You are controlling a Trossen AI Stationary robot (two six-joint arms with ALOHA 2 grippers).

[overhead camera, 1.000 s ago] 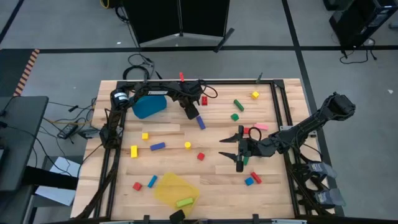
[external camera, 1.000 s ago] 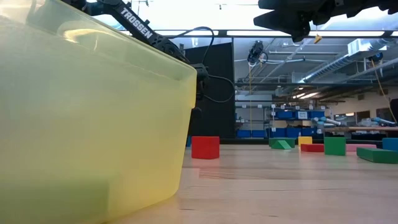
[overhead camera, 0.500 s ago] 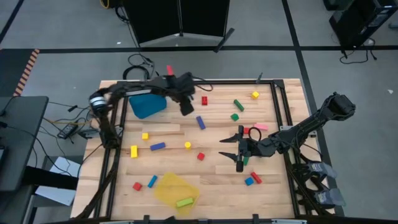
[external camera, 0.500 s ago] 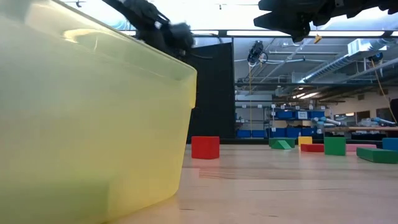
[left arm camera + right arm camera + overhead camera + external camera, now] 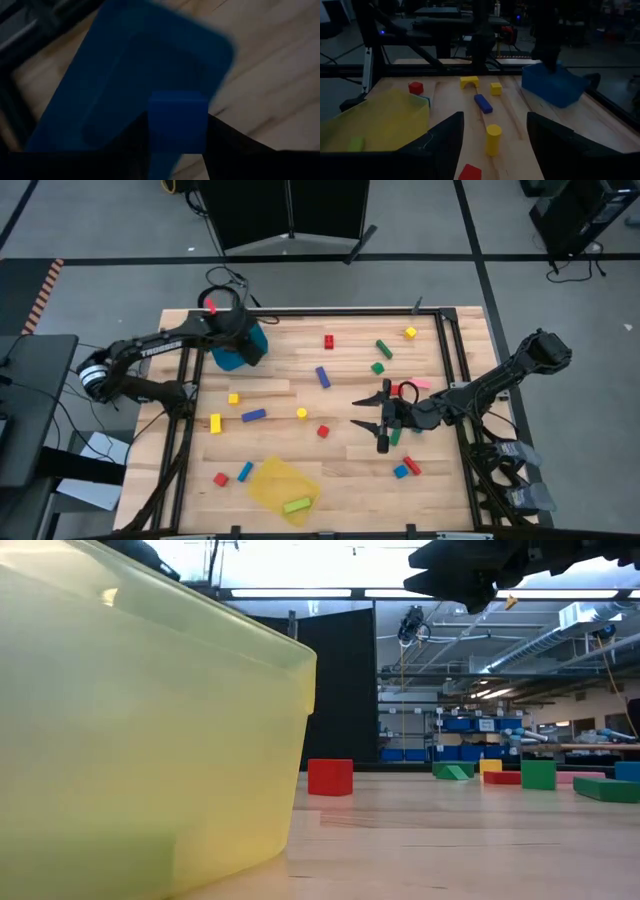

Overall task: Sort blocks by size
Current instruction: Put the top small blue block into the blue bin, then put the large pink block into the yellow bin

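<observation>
My left gripper (image 5: 247,340) is at the table's far left, above the blue bin (image 5: 230,360), shut on a blue block (image 5: 177,125). My right gripper (image 5: 368,416) hovers open and empty right of the table's middle, a yellow cylinder (image 5: 493,139) on the wood ahead of it. Loose blocks lie on the table: a red cube (image 5: 328,341), a blue bar (image 5: 322,376), a green bar (image 5: 384,348), a yellow bar (image 5: 215,423) and several others. One green bar (image 5: 296,505) lies in the yellow tray (image 5: 272,480). My left gripper pinches the blue block by two opposite sides (image 5: 153,131) between its two fingers (image 5: 131,145). The fingers come from above, pointing down. The block is lifted clear, over the blue bin's hollow (image 5: 125,75).
The yellow tray fills the low view's left (image 5: 150,740), with a red cube (image 5: 330,777) beyond it. A pink block (image 5: 420,384), a green block (image 5: 395,437), a blue cube (image 5: 400,471) and a red bar (image 5: 412,466) lie around my right gripper. A black frame (image 5: 445,350) borders the table.
My left gripper has swung from the table's far middle toward the left edge, carrying the blue block, and now hangs over the blue bin.
</observation>
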